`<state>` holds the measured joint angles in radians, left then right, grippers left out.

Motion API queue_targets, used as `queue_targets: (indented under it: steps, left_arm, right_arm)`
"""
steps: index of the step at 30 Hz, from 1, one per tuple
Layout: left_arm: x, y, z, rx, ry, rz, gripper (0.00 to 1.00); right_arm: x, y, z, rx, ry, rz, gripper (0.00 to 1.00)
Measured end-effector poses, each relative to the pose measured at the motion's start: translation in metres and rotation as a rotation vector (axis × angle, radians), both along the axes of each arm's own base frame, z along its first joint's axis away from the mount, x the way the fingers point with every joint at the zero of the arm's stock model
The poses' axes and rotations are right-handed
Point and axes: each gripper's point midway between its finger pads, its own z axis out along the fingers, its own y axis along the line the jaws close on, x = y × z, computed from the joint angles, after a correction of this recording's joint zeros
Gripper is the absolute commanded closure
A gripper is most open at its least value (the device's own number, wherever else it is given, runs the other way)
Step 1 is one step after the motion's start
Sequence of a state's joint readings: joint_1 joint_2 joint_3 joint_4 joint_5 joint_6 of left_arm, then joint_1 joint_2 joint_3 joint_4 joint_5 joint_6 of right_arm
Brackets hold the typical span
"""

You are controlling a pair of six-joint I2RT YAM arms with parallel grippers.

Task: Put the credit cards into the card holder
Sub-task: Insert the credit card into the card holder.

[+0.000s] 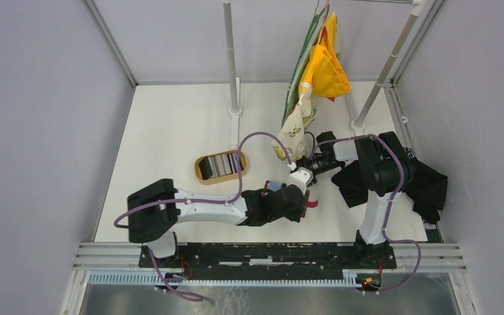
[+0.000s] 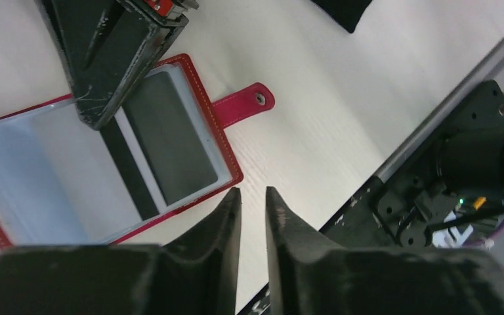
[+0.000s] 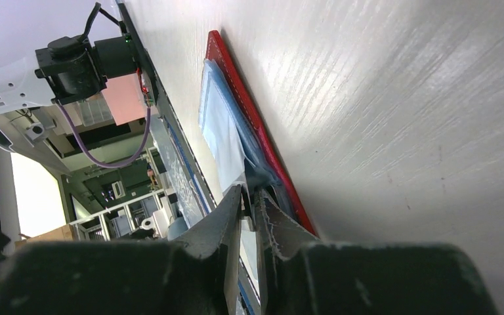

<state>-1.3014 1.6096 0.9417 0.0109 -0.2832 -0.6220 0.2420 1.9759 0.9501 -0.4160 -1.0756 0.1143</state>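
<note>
The red card holder (image 2: 226, 154) lies open on the table, grey-blue lining up, snap tab (image 2: 252, 100) pointing right. A dark card (image 2: 170, 141) sits in its right pocket, and a card with a black stripe (image 2: 128, 172) lies beside it. My right gripper (image 3: 249, 191) is shut on the edge of the holder's grey-blue plastic pocket. My left gripper (image 2: 252, 190) is shut and empty, just off the holder's near right corner. In the top view both grippers (image 1: 298, 205) (image 1: 298, 178) meet over the holder (image 1: 312, 203).
A tan oval tray (image 1: 200, 172) with several more cards stands left of the grippers. Cloths (image 1: 318, 72) hang from a rack behind on two poles (image 1: 231, 59). A black cloth (image 1: 426, 184) lies at the right. A metal rail (image 1: 269, 252) runs along the near edge.
</note>
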Motion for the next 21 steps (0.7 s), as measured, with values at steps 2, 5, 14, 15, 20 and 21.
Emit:
queue_targets:
  steps: [2,5,14,15,20,21]
  left_arm:
    - [0.002,-0.015,-0.005,0.026,-0.006,0.011,0.84]
    - [0.01,-0.022,-0.02,0.083,-0.015,0.046,0.86]
    - [0.029,-0.018,-0.05,0.248,-0.054,0.122,0.86]
    - [0.031,-0.019,-0.051,0.257,-0.058,0.127,0.85]
    - [0.039,-0.011,-0.057,0.295,-0.067,0.156,0.8]
    - [0.041,-0.009,-0.058,0.301,-0.068,0.16,0.79]
  right_arm:
    - [0.0,0.0,0.0,0.0,0.0,0.0,0.82]
    - [0.0,0.0,0.0,0.0,-0.001,0.0,0.82]
    - [0.001,0.0,0.0,0.001,-0.005,0.0,0.82]
    - [0.001,0.0,0.0,0.001,-0.007,0.001,0.82]
    - [0.001,0.0,0.0,0.002,-0.009,0.002,0.81]
    - [0.001,0.0,0.0,0.002,-0.009,0.002,0.81]
